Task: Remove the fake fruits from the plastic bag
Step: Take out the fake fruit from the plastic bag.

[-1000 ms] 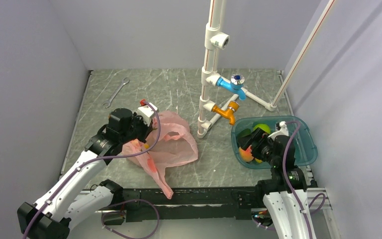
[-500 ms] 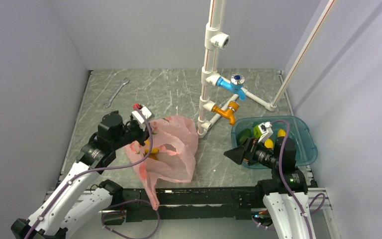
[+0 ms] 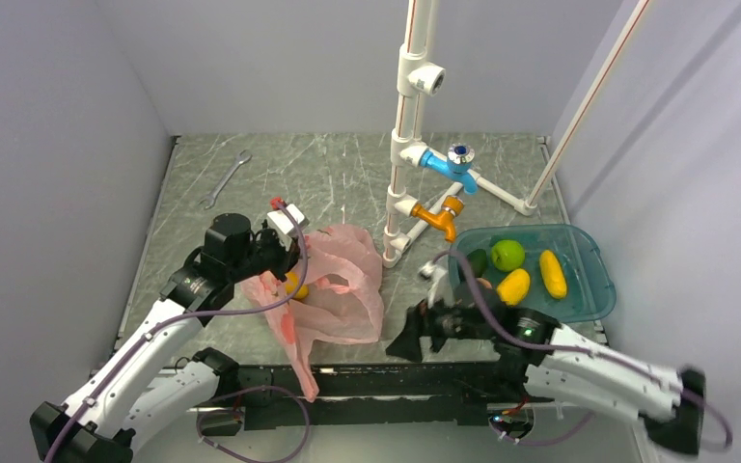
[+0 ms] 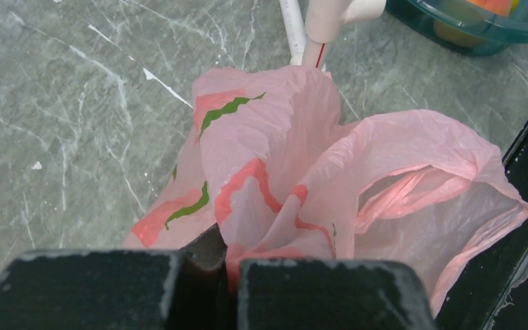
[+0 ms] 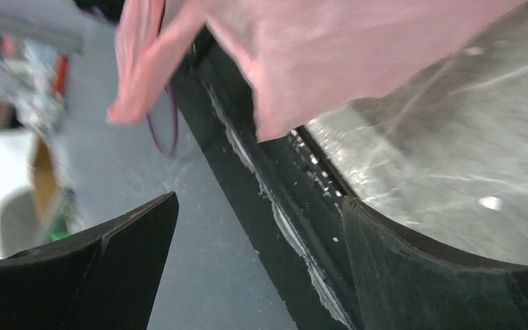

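Overhead view looks down on the table (image 3: 347, 178); both close wrist views share the plastic bag (image 4: 282, 158).

We see a grey marbled table (image 3: 347, 174) bearing a wrench (image 3: 225, 179) far left, a pipe stand (image 3: 400, 207) centre, a tub (image 3: 587, 289) right, and a bag (image 3: 343, 289) near.

plastic bag (image 4: 282, 158): pink, red-green prints | tub (image 3: 593, 294): teal | table (image 3: 328, 174): grey marbled

I'm counting one pink bag (image 3: 347, 280) with one yellowish fruit (image 3: 296, 286) showing inside, one teal tub (image 3: 587, 289) holding two yellow mangoes (image 3: 513, 286) (image 3: 552, 273), one green apple (image 3: 507, 255), one avocado (image 3: 478, 260) and maybe one peach (image 3: 483, 284), half hidden. One wrench (image 3: 225, 180) and two taps (image 3: 455, 162) (image 3: 441, 218) are sitting around.
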Robot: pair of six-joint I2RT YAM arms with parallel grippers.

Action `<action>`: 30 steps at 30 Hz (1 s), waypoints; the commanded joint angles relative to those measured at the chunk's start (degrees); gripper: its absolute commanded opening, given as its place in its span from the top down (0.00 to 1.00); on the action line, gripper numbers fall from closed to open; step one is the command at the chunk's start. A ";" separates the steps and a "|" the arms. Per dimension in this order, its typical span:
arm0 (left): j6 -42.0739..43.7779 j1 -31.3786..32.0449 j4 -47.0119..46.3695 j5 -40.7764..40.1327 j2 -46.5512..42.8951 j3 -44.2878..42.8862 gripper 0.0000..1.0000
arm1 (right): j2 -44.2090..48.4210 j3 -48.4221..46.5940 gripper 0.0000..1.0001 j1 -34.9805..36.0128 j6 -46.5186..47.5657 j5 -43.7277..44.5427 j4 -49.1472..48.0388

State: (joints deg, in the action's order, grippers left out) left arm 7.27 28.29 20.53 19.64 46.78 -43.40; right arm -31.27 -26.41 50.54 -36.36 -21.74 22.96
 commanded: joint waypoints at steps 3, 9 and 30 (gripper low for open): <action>0.35 0.18 -0.54 -0.09 -0.38 -1.37 1.00 | -19.99 -11.06 0.14 29.02 2.71 38.52 -15.96; 0.39 0.18 -1.54 2.97 -2.50 -0.89 1.00 | -41.53 -26.58 0.42 32.46 11.97 47.53 -22.37; 0.13 0.13 -4.01 6.53 -6.88 0.77 1.00 | -75.78 -29.92 0.30 24.24 31.14 49.63 -59.41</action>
State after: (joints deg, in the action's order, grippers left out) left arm 7.86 27.90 18.68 22.59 39.53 -42.11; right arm -102.35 -54.68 75.42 -9.76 28.60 -26.89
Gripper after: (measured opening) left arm 0.007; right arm 0.656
